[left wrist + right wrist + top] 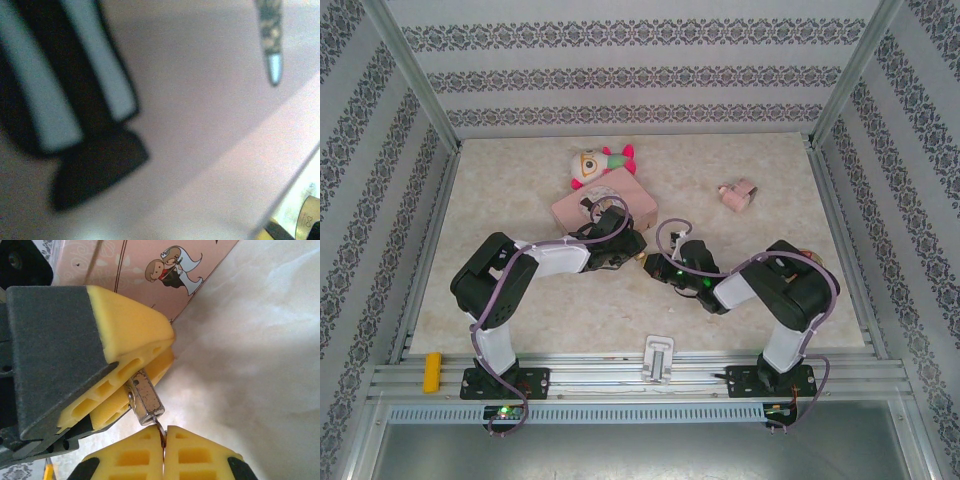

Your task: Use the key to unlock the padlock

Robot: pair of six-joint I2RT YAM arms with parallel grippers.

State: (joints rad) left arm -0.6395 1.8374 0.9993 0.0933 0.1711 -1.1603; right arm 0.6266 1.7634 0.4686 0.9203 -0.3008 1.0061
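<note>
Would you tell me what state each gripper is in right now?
Left gripper: closed on the padlock.
Right gripper: closed on the key.

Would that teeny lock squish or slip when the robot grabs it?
Probably no squishing: the padlock looks like hard shiny metal, pinched by the soft-looking yellow pads of the left hand. Being smooth and tiny, it might twist or slip when the key pushes in. It's likely light, though heavy for its size.
</note>
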